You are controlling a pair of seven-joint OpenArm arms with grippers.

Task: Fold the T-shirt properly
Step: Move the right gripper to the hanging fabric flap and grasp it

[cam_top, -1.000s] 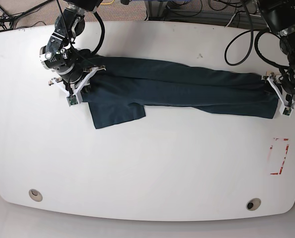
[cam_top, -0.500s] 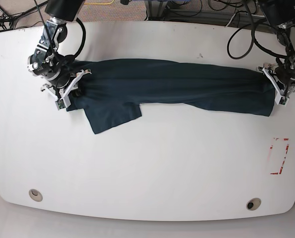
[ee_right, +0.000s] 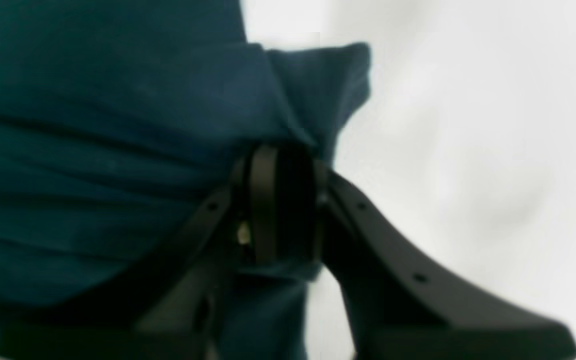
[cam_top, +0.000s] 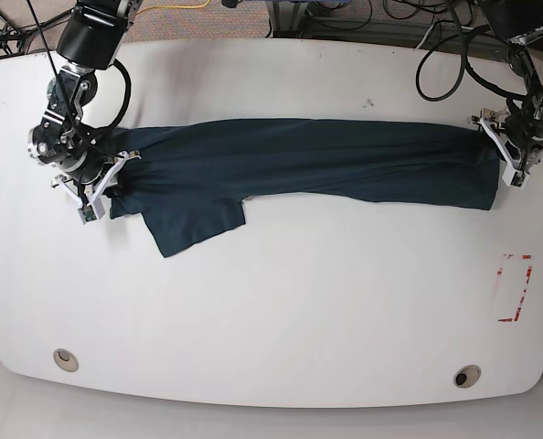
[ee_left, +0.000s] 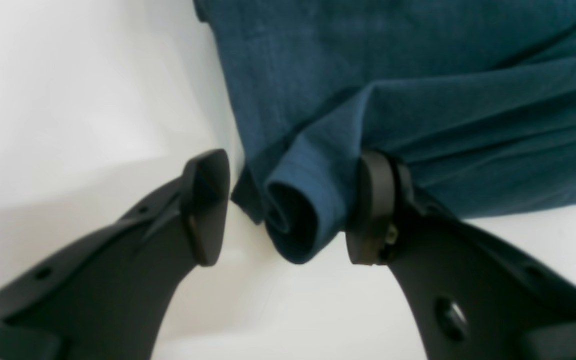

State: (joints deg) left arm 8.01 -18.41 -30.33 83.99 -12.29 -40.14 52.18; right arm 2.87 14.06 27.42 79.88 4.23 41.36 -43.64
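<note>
The dark navy-teal T-shirt [cam_top: 326, 160] lies stretched into a long band across the white table [cam_top: 271, 320], one short sleeve [cam_top: 194, 219] sticking out toward the front left. My right gripper [cam_top: 98, 187] is at the band's left end; in the right wrist view this gripper [ee_right: 283, 200] is shut on a bunch of the T-shirt [ee_right: 93, 125]. My left gripper [cam_top: 507, 151] is at the right end. In the left wrist view the left gripper [ee_left: 288, 210] stands open around a rolled hem of the T-shirt [ee_left: 418, 75]; the roll touches only the right-hand finger.
A red-marked rectangle [cam_top: 514, 288] is on the table at the right. Two round holes [cam_top: 66, 358] [cam_top: 466, 376] sit near the front edge. Cables lie beyond the table's back edge.
My right gripper has pulled its end of the T-shirt leftward, drawing the band longer and flatter. My left gripper has shifted up and slightly left with the other end.
</note>
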